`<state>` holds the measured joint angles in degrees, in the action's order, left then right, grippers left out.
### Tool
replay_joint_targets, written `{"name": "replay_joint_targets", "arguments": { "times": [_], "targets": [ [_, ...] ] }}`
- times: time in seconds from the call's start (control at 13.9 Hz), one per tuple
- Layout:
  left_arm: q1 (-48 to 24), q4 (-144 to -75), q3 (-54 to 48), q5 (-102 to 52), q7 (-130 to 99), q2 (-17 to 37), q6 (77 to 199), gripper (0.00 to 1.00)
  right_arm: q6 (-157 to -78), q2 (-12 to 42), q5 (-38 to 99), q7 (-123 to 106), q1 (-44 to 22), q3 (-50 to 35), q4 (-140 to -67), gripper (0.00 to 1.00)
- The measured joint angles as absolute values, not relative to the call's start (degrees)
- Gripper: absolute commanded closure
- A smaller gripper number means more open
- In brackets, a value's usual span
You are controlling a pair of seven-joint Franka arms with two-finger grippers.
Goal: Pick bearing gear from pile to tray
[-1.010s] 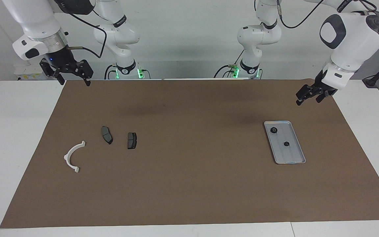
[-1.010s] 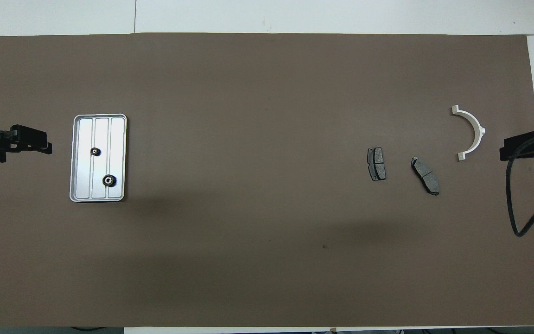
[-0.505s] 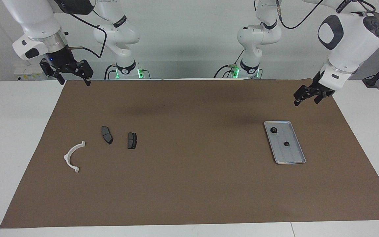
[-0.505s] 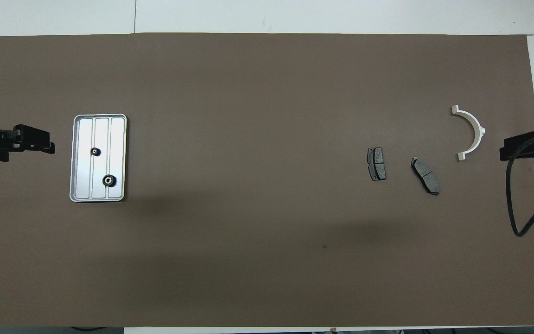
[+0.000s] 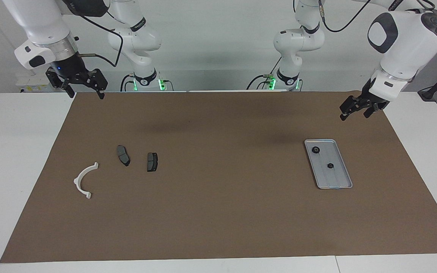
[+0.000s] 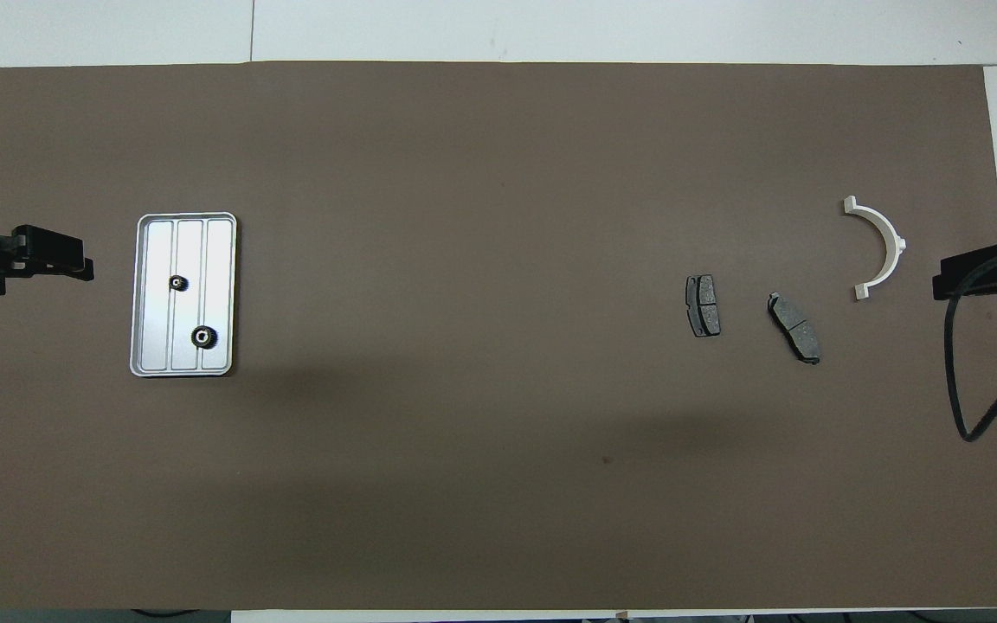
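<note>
Over the tabletop's corner at the right arm's end, by the robots' edge, the right tool [image 5: 85,94] hangs released and empty. Below it on the brown mat [image 5: 218,212] lie a white half-ring plastic bracket [image 5: 77,180] and two dark grey brake pads [image 5: 123,155] [image 5: 152,162]; no gear shows among them. Toward the left arm's end, the flat silver-grey metal tray [image 5: 338,177] holds two small black round bearing gears [image 5: 316,150] [image 5: 330,165], well apart. Over the mat's edge nearby, the left tool [image 5: 354,115] hangs released and empty. Such gears are likely light, stiff and easily rolled; pinching across the toothed rim from above should suit.
</note>
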<state>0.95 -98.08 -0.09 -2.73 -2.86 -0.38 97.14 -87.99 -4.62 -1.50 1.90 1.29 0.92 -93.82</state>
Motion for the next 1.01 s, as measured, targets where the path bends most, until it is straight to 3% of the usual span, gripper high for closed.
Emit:
{"name": "replay_joint_targets", "arguments": {
  "times": [1.01],
  "targets": [
    [1.01,-94.06,-3.67,-2.11,-3.13,0.47,96.86,0.0,-87.99,-4.62,-1.5,0.57,2.28,0.93,-93.82,0.0]
  ]
}}
